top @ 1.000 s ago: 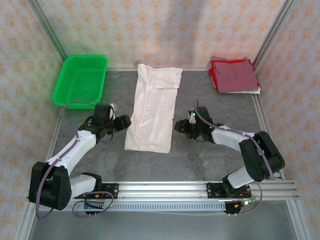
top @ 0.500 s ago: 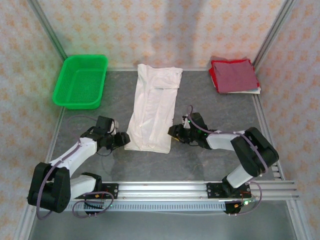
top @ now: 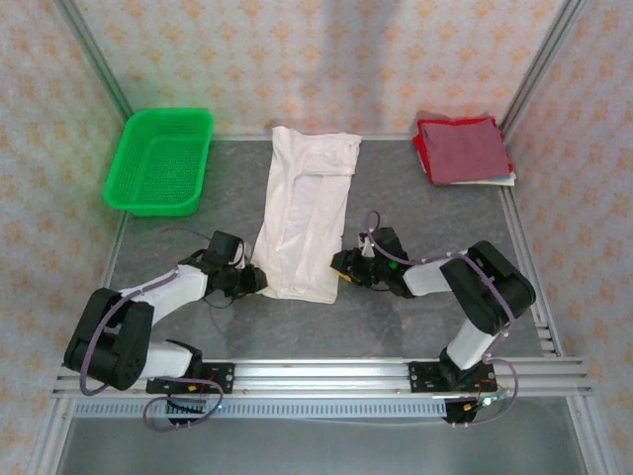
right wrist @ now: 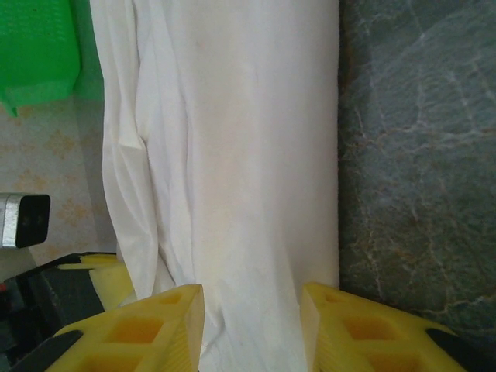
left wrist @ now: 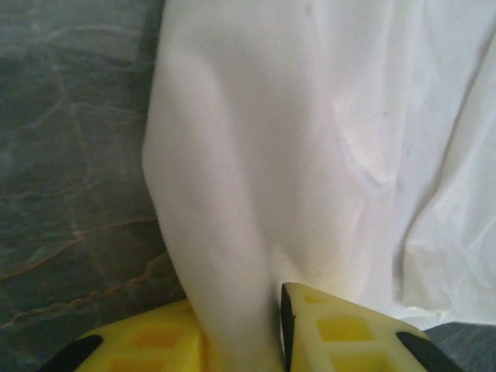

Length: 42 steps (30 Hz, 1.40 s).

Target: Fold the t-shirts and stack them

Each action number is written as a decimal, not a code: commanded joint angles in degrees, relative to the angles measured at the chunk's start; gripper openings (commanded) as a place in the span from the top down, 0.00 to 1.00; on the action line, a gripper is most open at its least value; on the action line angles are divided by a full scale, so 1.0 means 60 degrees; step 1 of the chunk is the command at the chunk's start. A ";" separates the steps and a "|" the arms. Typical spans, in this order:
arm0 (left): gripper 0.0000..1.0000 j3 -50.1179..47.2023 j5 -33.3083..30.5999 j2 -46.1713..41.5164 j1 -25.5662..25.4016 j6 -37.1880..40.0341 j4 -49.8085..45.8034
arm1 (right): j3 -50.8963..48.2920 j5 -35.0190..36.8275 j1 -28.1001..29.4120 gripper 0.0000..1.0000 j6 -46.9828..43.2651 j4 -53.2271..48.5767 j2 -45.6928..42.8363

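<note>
The white shirt [top: 302,223] lies flat, folded lengthwise, at the centre of the surface [top: 425,237]. The red shirt [top: 461,150] lies folded square at upper right. The left pincer [top: 257,281] grips the white shirt at its lower left corner. The right pincer [top: 339,264] straddles the lower right corner with cloth between its fingers; whether it grips cannot be told.

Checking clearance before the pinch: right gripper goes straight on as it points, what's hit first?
The white t-shirt: its near end lies inside the open right gripper, so cloth comes first, with the table right beneath, though depth is unclear.
</note>
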 commanded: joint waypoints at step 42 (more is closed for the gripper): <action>1.00 -0.0524 -0.1004 -0.1672 -0.1970 -0.1776 0.0484 | -0.1374 0.0979 0.1227 0.62 0.2231 -0.0838 -0.2252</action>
